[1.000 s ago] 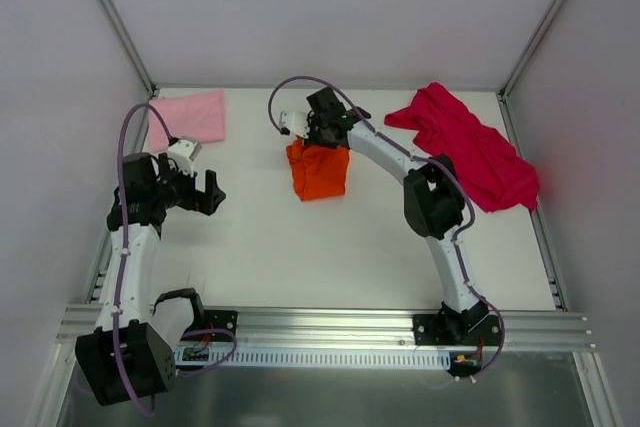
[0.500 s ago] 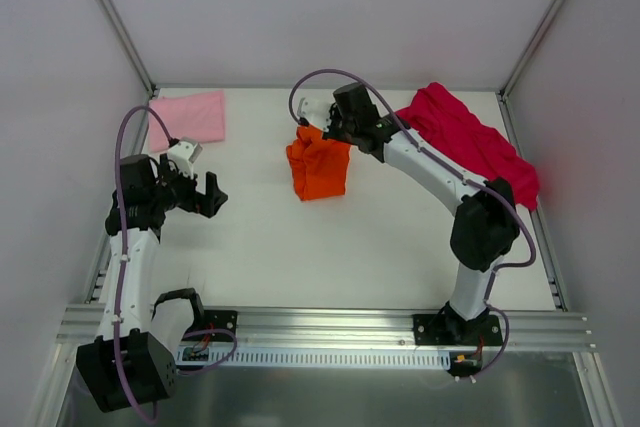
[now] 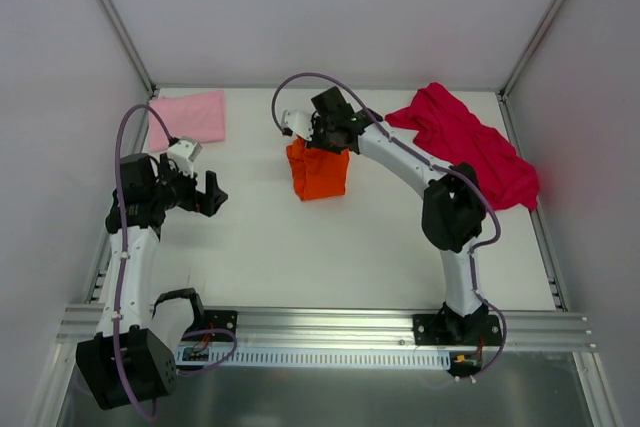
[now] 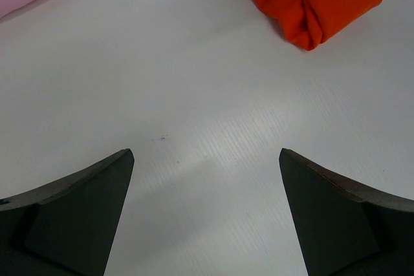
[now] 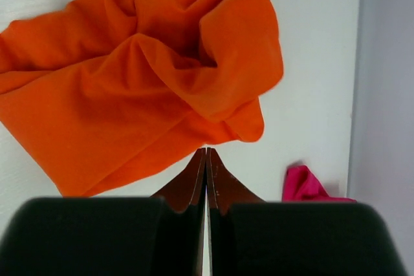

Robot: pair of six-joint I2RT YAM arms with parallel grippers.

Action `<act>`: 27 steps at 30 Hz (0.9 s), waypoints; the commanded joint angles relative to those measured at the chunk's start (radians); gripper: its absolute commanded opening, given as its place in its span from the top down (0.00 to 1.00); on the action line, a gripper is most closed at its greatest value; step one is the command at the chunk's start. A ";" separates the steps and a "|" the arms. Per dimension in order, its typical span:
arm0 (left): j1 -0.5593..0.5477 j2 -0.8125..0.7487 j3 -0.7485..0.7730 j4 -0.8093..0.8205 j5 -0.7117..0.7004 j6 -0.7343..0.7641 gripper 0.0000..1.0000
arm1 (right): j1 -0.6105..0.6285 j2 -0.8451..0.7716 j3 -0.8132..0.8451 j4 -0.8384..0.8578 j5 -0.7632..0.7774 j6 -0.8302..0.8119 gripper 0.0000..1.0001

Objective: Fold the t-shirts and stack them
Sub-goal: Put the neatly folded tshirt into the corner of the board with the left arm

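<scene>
Right arm swung back left, so my right gripper (image 5: 206, 158) sat clenched, apparently empty, at the far edge of the orange t-shirt (image 3: 320, 175), mid-table, likely to press its fold; left gripper (image 4: 206, 154) waited open by the left edge of the table (image 3: 300, 247).

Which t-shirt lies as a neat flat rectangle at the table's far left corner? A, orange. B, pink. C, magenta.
B: the pink t-shirt lies flat in that corner, while the orange t-shirt is bunched in the middle and the magenta t-shirt sprawls crumpled at the right.
</scene>
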 commanded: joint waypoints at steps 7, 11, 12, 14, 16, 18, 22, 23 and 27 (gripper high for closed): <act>0.008 0.124 0.087 0.073 0.006 -0.023 0.01 | 0.000 0.224 0.338 -0.160 -0.094 0.044 0.99; 0.010 0.211 0.151 0.061 0.007 -0.028 0.01 | -0.005 0.327 0.523 -0.206 -0.122 0.073 0.99; 0.010 0.225 0.162 0.059 0.007 -0.029 0.01 | -0.008 0.347 0.547 -0.203 -0.125 0.084 0.99; 0.010 0.248 0.176 0.067 0.006 -0.031 0.01 | -0.009 0.381 0.562 -0.165 -0.123 0.108 0.99; 0.010 0.262 0.184 0.073 0.004 -0.029 0.01 | -0.009 0.408 0.562 -0.124 -0.104 0.110 0.99; 0.008 0.270 0.187 0.084 0.003 -0.029 0.01 | -0.011 0.430 0.565 -0.105 -0.090 0.099 0.99; 0.008 0.303 0.196 0.104 0.015 -0.034 0.01 | -0.009 0.485 0.594 -0.102 -0.073 0.081 0.99; 0.010 0.320 0.197 0.108 0.014 -0.034 0.01 | -0.009 0.498 0.601 -0.120 -0.082 0.076 0.98; 0.010 0.352 0.219 0.110 0.014 -0.026 0.01 | -0.015 0.511 0.611 -0.133 -0.080 0.087 0.99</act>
